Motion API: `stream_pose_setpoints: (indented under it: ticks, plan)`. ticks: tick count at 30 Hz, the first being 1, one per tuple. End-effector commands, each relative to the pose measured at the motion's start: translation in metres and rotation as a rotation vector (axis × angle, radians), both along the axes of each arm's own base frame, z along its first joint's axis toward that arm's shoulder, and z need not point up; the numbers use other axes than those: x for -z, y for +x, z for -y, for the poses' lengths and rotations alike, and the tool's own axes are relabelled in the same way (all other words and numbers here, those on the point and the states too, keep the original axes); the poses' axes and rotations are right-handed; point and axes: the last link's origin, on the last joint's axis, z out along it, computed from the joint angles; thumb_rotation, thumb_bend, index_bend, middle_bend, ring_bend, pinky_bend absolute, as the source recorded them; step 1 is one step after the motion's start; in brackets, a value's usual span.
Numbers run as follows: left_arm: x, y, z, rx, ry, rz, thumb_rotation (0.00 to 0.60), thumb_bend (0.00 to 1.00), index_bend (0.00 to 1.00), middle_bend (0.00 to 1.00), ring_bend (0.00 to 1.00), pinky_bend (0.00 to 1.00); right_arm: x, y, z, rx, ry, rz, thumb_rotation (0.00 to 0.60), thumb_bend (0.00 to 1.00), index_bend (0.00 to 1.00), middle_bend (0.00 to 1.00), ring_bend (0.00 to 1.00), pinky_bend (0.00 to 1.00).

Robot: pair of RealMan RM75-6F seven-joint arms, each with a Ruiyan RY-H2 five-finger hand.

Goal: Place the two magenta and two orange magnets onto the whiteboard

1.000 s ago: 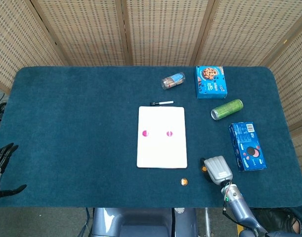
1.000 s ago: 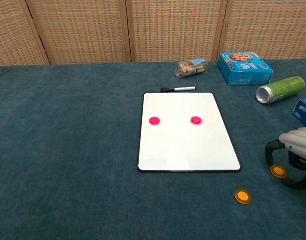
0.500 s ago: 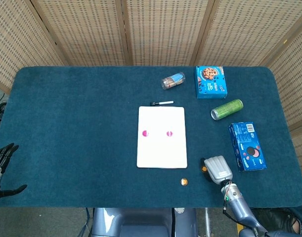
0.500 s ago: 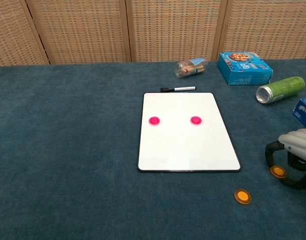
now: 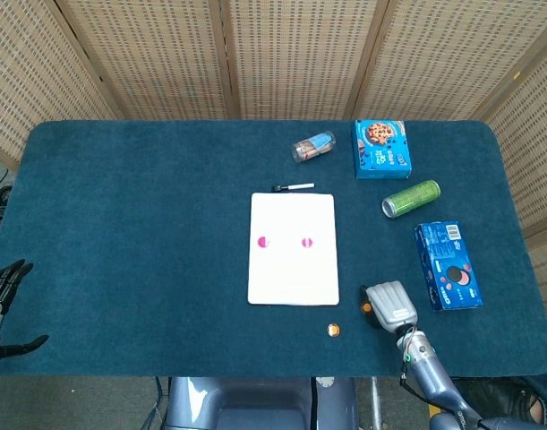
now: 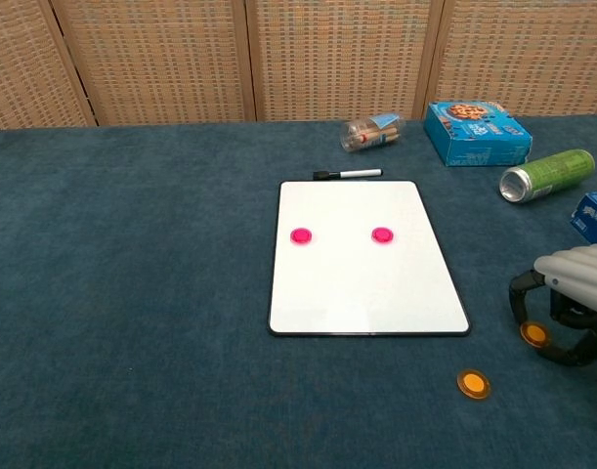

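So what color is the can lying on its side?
Green, with a silver end: the can shows best in the chest view.

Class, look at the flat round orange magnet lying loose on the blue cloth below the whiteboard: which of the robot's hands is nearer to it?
Right. The right hand is just beside the loose orange magnet; the left hand sits at the table's far opposite edge.

Bare blue felt desk (image 6: 132, 293) lies wide left of the white rectangular whiteboard (image 6: 362, 293). To its right crowd a green can (image 6: 547, 175) and blue boxes (image 5: 448, 265).
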Motion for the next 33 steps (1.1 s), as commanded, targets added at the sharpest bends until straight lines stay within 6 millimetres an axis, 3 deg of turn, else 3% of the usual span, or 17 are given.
stream_pose_setpoints:
  ticks: [1,9,14,20,29,33]
  plan:
    - [0.000,0.000,0.000,-0.001,-0.001,0.000,0.600,0.02,0.00,0.00,0.00,0.00,-0.003,0.011,0.007,-0.015,-0.009,0.012,0.600,0.39,0.56,0.99,1.00,1.00]
    - [-0.001,-0.001,-0.002,-0.009,0.002,0.003,0.600,0.02,0.00,0.00,0.00,0.00,0.001,0.086,0.044,-0.107,-0.034,0.038,0.600,0.39,0.56,0.98,1.00,1.00]
    - [-0.003,-0.003,-0.004,-0.018,0.007,0.008,0.600,0.02,0.00,0.00,0.00,0.00,0.023,0.138,0.062,-0.139,-0.021,0.009,0.600,0.39,0.56,0.99,1.00,1.00]
    - [-0.007,-0.005,-0.006,-0.026,0.015,0.018,0.600,0.02,0.00,0.00,0.00,0.00,0.053,0.182,0.069,-0.136,-0.006,-0.011,0.600,0.39,0.56,0.99,1.00,1.00]
    - [-0.009,-0.007,-0.007,-0.031,0.016,0.029,0.600,0.02,0.00,0.00,0.00,0.00,0.082,0.201,0.068,-0.136,0.010,-0.050,0.600,0.38,0.56,0.99,1.00,1.00]
    - [-0.010,-0.008,-0.006,-0.031,0.015,0.031,0.600,0.02,0.00,0.00,0.00,0.00,0.084,0.200,0.068,-0.130,0.010,-0.065,0.600,0.36,0.44,0.98,1.00,1.00]
